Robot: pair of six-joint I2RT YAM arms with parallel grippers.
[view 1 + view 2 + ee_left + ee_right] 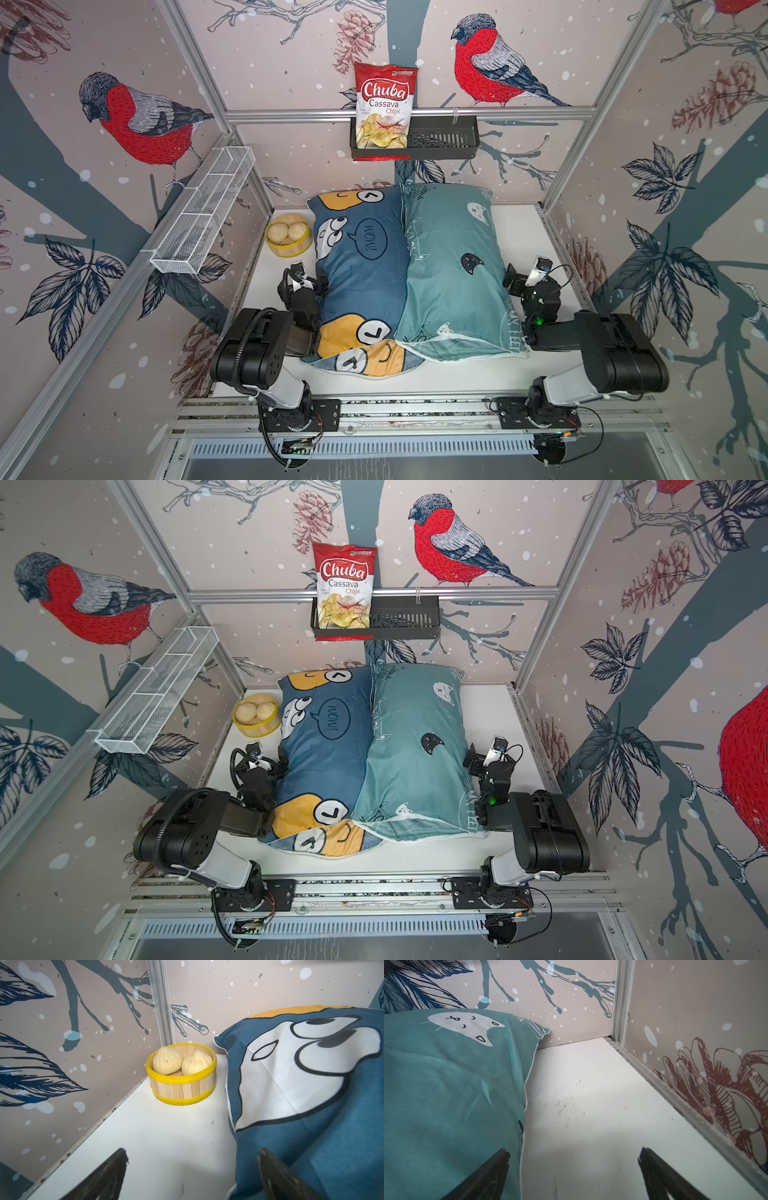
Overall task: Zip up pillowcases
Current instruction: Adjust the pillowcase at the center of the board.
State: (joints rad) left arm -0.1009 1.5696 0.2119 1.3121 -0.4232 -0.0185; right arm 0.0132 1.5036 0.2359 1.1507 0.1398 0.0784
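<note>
There's the blue pillow point(361, 270) touching the teal pillow point(449, 266), running from the tabletop point(519, 232) back edge frontward; left gripper point(193, 1153) gapes wide, empty, beside blue, right gripper point(574, 1152) likewise beside teal.

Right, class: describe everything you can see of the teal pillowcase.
The teal pillowcase is a plump, stuffed cushion of soft-looking fabric, edged in white piping and printed with small black and white cat heads. It lies flat on the white table, its length pointing toward the back wall. One long side presses against the dark blue pillowcase; the open right gripper sits beside the other, one of its jaws over the fabric edge. Its zip cannot be made out.
</note>
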